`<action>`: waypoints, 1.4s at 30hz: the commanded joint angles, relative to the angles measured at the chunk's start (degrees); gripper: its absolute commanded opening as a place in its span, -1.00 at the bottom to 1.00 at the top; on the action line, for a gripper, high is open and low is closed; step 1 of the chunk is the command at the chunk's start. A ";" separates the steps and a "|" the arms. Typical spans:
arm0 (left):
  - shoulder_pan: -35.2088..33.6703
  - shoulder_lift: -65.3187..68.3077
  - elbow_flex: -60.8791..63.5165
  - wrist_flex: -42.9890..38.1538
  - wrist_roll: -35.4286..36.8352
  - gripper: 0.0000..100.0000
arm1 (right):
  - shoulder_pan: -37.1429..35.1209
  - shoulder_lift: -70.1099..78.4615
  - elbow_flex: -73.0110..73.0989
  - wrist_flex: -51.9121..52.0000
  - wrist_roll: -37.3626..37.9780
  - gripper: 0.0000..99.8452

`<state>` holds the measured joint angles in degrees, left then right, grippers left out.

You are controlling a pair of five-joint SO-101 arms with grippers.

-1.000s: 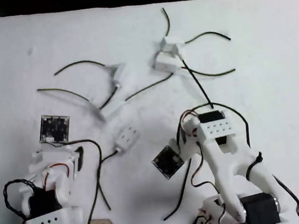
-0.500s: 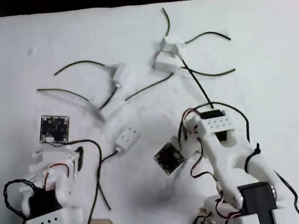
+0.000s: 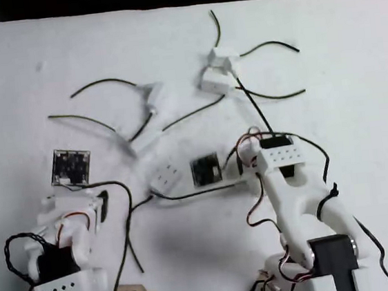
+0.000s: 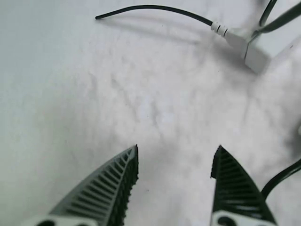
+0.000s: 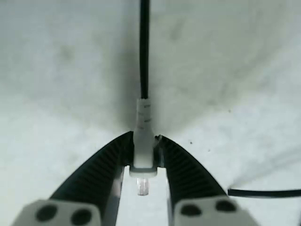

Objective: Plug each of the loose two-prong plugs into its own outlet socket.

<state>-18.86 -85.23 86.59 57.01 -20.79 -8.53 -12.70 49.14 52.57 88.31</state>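
In the high view, a white table (image 3: 19, 66) has black wires and small white pieces on it. The left arm (image 3: 61, 264) sits at the near left corner. The right arm (image 3: 290, 198) stands at the near right and points toward the middle. A white socket block (image 3: 165, 178) lies near the middle, just beside the little dark board (image 3: 205, 170) at the front of the right arm. A black cord (image 3: 192, 193) runs from the front of the right arm past the socket block. Two joined white pieces (image 3: 217, 70) lie at the far side, well apart from both arms.

In the left wrist view, the left claw (image 4: 177, 149) is spread wide over the bare table, with nothing between its fingers. Farther off lie a white block (image 4: 268, 47) and a thin black wire (image 4: 155, 8).

In the right wrist view, the right claw (image 5: 144, 137) is squeezed tight on a white plug (image 5: 143, 155). The black cord runs straight away from the plug. A small prong (image 5: 142, 187) sticks out toward the camera.
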 commanded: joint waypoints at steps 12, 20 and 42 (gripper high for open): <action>-0.48 -0.66 -0.18 -0.18 0.35 -0.49 | -2.15 0.22 -3.43 2.15 -16.62 -0.91; -0.48 -0.66 -0.18 -0.18 0.35 -0.49 | -5.85 0.04 -3.78 5.05 -16.53 -0.77; -0.48 -0.66 -0.18 -0.18 0.35 -0.49 | -3.03 0.22 -1.93 4.88 -8.97 -0.87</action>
<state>-18.86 -85.23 86.59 57.01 -20.79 -11.87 -12.26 47.82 57.14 78.81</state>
